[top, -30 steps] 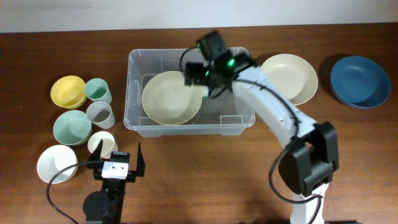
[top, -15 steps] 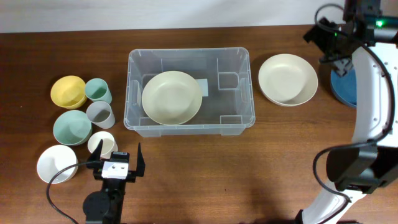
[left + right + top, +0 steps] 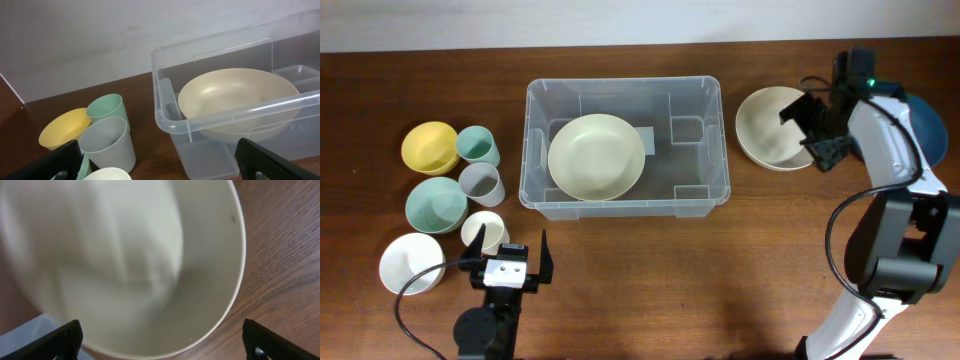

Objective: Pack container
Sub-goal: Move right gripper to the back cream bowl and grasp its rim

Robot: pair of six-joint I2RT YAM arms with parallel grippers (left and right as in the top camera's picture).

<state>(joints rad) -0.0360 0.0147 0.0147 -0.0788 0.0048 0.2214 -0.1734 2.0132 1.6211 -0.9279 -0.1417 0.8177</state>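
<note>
The clear plastic container (image 3: 705, 195) stands mid-table with one cream bowl (image 3: 596, 156) lying in it. In the left wrist view the container (image 3: 165, 117) and the cream bowl (image 3: 235, 97) show ahead to the right. A second cream bowl (image 3: 770, 128) rests on the table right of the container. My right gripper (image 3: 810, 132) hangs open over this bowl's right side. In the right wrist view the second cream bowl (image 3: 150, 255) fills the frame, its near rim between the spread tips of the right gripper (image 3: 165, 347). My left gripper (image 3: 505, 262) is open near the front edge, holding nothing.
A blue bowl (image 3: 932, 125) sits far right, partly behind the right arm. At the left stand a yellow bowl (image 3: 430, 147), a green cup (image 3: 477, 145), a grey cup (image 3: 481, 184), a green bowl (image 3: 437, 204), a cream cup (image 3: 484, 233) and a white bowl (image 3: 412, 264).
My right arm left the container, swung to the far right back corner, then came down over the second cream bowl. The left arm has not moved.
</note>
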